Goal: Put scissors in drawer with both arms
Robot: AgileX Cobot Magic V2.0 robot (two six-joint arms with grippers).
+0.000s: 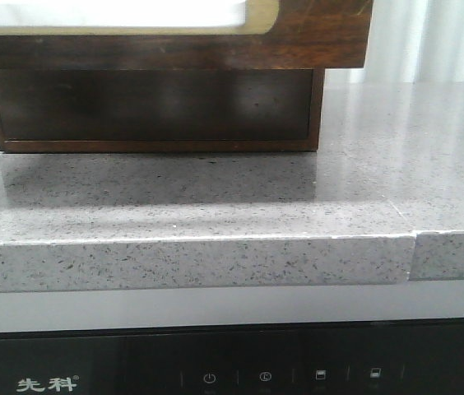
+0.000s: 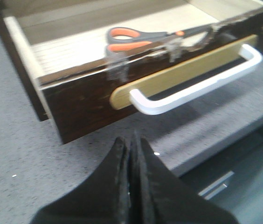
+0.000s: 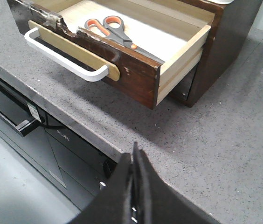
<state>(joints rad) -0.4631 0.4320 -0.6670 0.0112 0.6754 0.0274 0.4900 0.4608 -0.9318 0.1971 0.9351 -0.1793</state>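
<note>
Closest to the lens in the left wrist view, the left gripper (image 2: 131, 154) is seen at the lower centre of the frame, its black fingers pressed together with nothing between them. Beyond it, the drawer (image 2: 80, 100) is pulled out over the grey speckled countertop (image 2: 19, 154), its scratched dark brown front carrying a gold plate (image 2: 183, 70) and a white handle (image 2: 192, 88). Inside, on the pale drawer floor, the scissors (image 2: 141, 39) are laid flat near the front wall, orange-lined grey loops toward the upper centre of the frame.

At the lower centre of the right wrist view, the right gripper (image 3: 134, 186) is likewise closed on nothing, held above the countertop edge. The open drawer is seen at the upper left, with the scissors lying inside it.

Across the top of the front view, the underside of the drawer front is shown, with the dark cabinet body (image 1: 154, 111) below it and a black appliance panel (image 1: 232, 366) along the bottom.
</note>
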